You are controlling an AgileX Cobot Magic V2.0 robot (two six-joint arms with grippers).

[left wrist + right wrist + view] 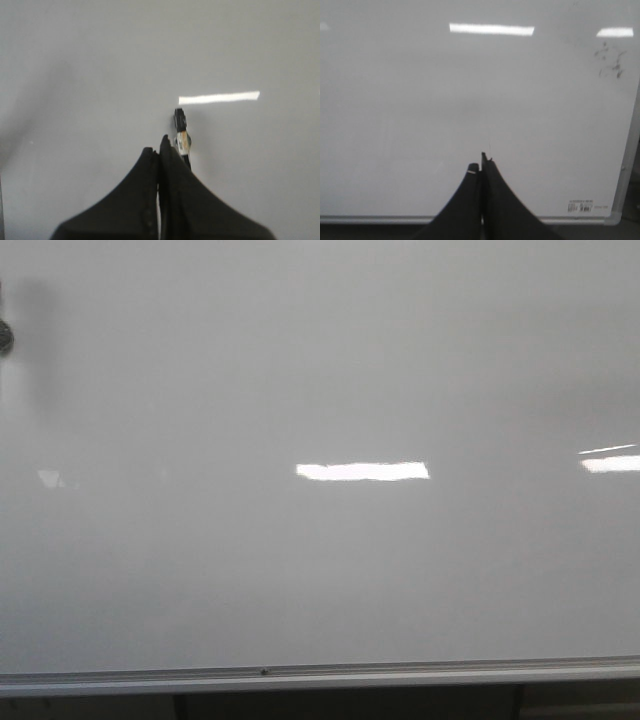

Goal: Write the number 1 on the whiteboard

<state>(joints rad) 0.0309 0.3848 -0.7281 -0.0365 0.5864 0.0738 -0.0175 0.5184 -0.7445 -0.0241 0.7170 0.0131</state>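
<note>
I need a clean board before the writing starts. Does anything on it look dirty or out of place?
Mostly clean. The right wrist view shows faint dark smudges near one corner of the whiteboard, like leftover marker specks. The left claw is shut on a marker; no stroke shows on the board.

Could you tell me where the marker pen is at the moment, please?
In the left wrist view, the marker pen is clamped in the left gripper, its black tip pointing at the whiteboard just below a bright light reflection.
</note>
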